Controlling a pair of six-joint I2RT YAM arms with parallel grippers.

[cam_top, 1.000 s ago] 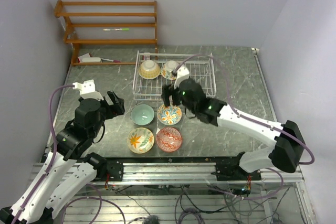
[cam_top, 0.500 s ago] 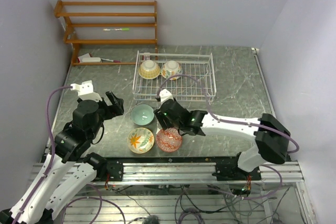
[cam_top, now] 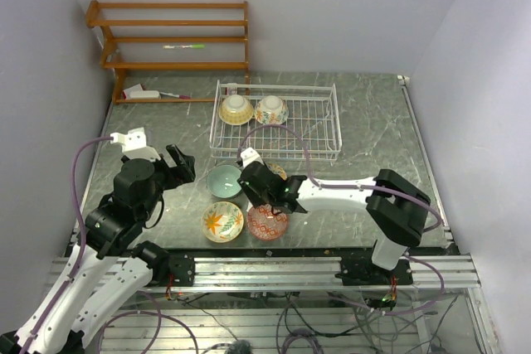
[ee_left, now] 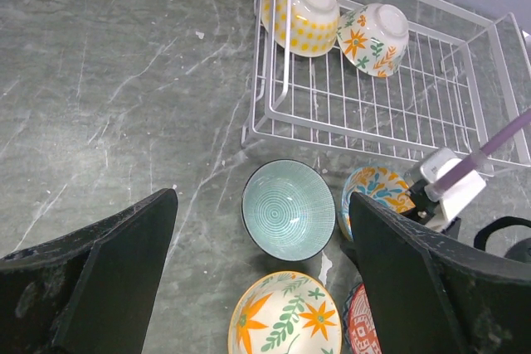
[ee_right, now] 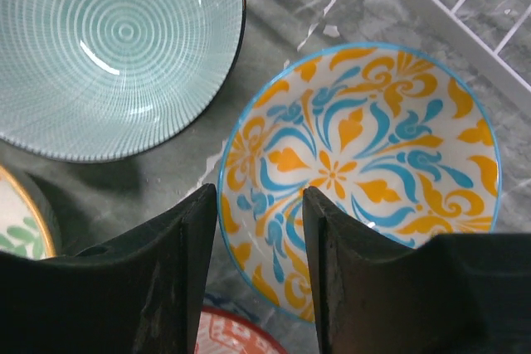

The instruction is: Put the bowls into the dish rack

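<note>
Two bowls are already in the dish rack (cam_top: pixel 319 126), at its far left corner: the yellow-dotted bowl (cam_top: pixel 236 109) and the orange-flower bowl (cam_top: pixel 271 109), both tipped so their bases show. Four are outside the rack, on the table along its arm-side wall. The teal bowl (cam_top: pixel 224 181) and blue-and-orange bowl (ee_right: pixel 357 172) sit just beside that wall. The leaf bowl (cam_top: pixel 222 221) and red bowl (cam_top: pixel 267 221) are one row further from it.

The right gripper (ee_right: pixel 259 205) is down over the blue-and-orange bowl. Its jaws are spread and straddle the rim on the side away from the rack, one finger inside and one outside. It isn't pinching anything. Can't tell whether either finger touches the glaze.

The left gripper (cam_top: pixel 179 163) hangs off the rack's left arm-side corner near the teal bowl, fingers wide apart and holding nothing.

Handling, as a guess:
- **Material:** glazed ceramic, so rigid with no give, brittle if knocked, and slick where the pads land.
- **Weight:** probably light enough for one arm.
- **Grip:** the only real hold is the thin rim wall, pinched between inside and outside faces. Go deep enough that it can't squirt out.
- **Carrying:** held by one edge, the bowl will likely swing and hang tilted.
- **Risks:** clear the rack wall on the way in, and don't clip the teal bowl right next to it.
</note>
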